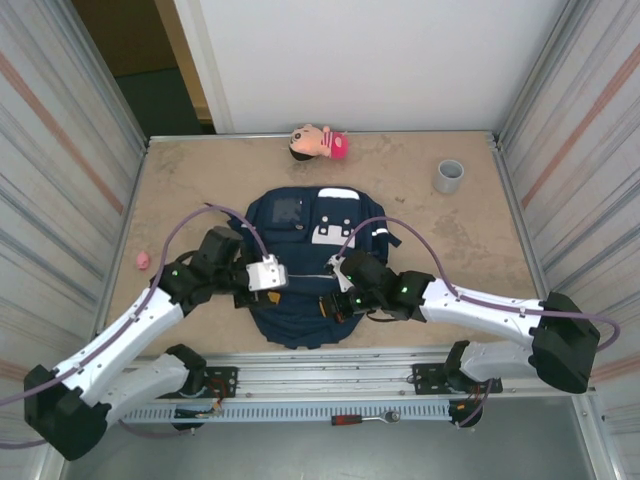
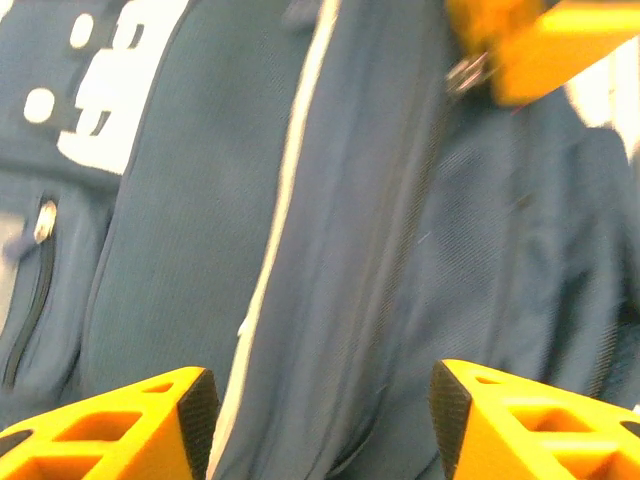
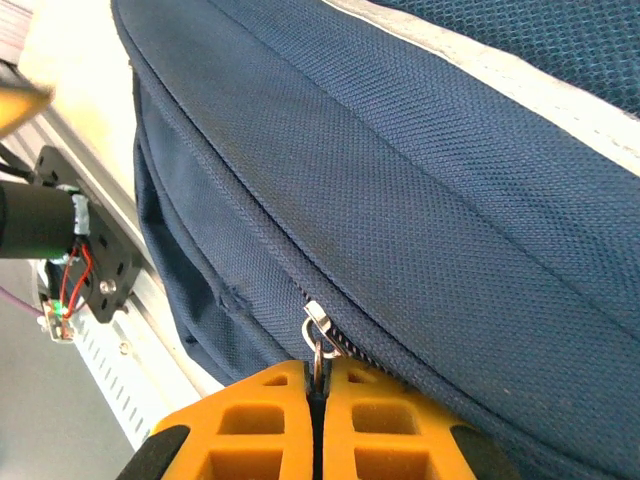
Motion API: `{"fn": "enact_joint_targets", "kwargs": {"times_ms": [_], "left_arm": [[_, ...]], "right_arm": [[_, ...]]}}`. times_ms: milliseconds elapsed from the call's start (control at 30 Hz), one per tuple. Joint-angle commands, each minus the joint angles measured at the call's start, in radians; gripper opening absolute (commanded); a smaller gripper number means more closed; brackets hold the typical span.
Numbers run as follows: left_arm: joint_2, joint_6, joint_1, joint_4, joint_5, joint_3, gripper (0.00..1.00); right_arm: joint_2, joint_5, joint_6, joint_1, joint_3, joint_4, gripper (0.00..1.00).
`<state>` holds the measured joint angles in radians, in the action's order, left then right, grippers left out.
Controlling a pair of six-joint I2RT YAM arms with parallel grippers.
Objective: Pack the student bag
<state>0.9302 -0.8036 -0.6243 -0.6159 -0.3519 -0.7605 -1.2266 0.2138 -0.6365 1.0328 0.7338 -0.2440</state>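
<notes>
A doll (image 1: 318, 142) lies at the tabletop's (image 1: 480, 240) far edge, a grey cup (image 1: 449, 176) far right — a small pink item (image 1: 143, 260) left.

Looks like a robotics lab test cell to me: a tan table (image 1: 200, 190) boxed in by ribbed wall panels (image 1: 60, 130), a slotted aluminium mounting rail (image 1: 320, 382) along the near edge, and a ratchet wrench (image 1: 365, 418) lying just below it.

The top camera looks down from above and behind the arms (image 1: 120, 335), taking in the whole table (image 1: 450, 240) and bag (image 1: 300, 240). The left wrist camera looks past the left fingers (image 2: 130, 430), close over the bag's front. The right wrist camera, closer yet, faces the zip pull (image 3: 318, 335) past the right fingers (image 3: 260, 425). All share the bag.
</notes>
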Motion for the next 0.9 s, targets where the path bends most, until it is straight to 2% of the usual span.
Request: {"fn": "enact_joint_targets", "kwargs": {"times_ms": [0,133,233,400,533,567,767,867], "left_arm": [[0.027,0.029,-0.082,0.049,-0.047,-0.020,0.61],[0.150,0.033,-0.147,0.112,0.000,-0.044,0.60],[0.234,0.054,-0.166,0.161,0.015,-0.078,0.55],[0.290,0.085,-0.170,0.262,0.057,-0.051,0.32],[0.257,0.068,-0.168,0.223,0.111,-0.007,0.08],[0.236,0.063,-0.164,0.207,0.120,0.005,0.05],[0.076,0.032,-0.073,0.106,0.108,0.058,0.04],[0.021,0.009,-0.041,0.061,0.098,0.069,0.04]], "right_arm": [[0.010,0.023,0.010,-0.002,0.045,0.023,0.00],[0.031,0.021,0.018,-0.011,0.041,0.009,0.00],[0.045,0.019,0.021,-0.019,0.036,0.001,0.00],[0.073,0.023,0.023,-0.030,0.018,0.000,0.00],[0.120,0.027,0.027,-0.065,-0.011,-0.038,0.00],[0.135,0.029,0.032,-0.086,-0.022,-0.059,0.00],[0.229,0.077,0.099,-0.259,-0.063,-0.196,0.00],[0.230,0.098,0.122,-0.286,-0.052,-0.213,0.00]]}}
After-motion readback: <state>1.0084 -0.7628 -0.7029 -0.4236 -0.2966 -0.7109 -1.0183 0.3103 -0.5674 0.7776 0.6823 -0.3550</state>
